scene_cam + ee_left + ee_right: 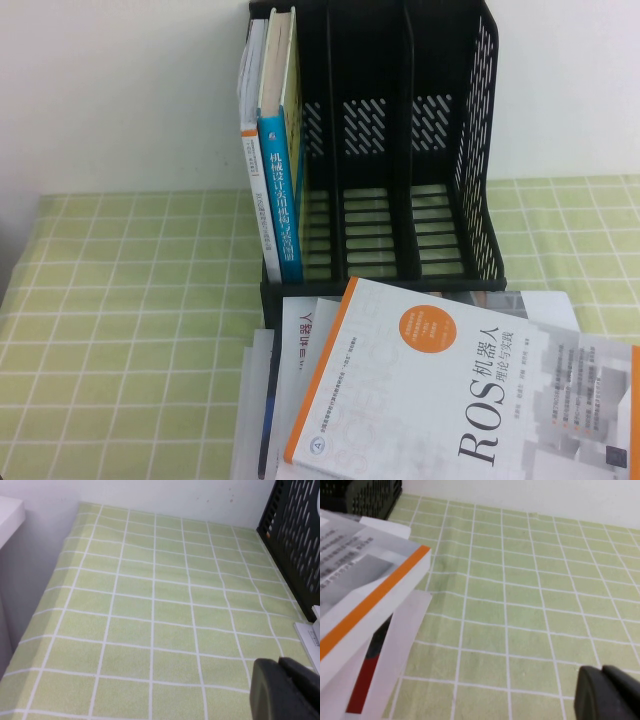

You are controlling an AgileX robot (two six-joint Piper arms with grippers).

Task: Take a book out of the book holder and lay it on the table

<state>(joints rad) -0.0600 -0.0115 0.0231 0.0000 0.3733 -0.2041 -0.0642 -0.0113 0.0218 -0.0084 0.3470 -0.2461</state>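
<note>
White orange-edged "ROS" paperback [450, 390] lies on other books on the green gridded bench [130, 320], apart from the left gripper [287, 692] and the right gripper [607, 695]; whether either pair of jaws is spread cannot be told.

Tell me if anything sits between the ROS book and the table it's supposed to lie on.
Yes. The ROS book rests on other books in front of the holder, not on the cloth. Both grippers hang aside over bare cloth.

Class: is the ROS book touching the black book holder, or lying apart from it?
Cannot tell. In the high view the book tops a stack, its far corner close to the book holder base; no gap or contact shows plainly. Both end effectors, left and right, are over bare table.
</note>
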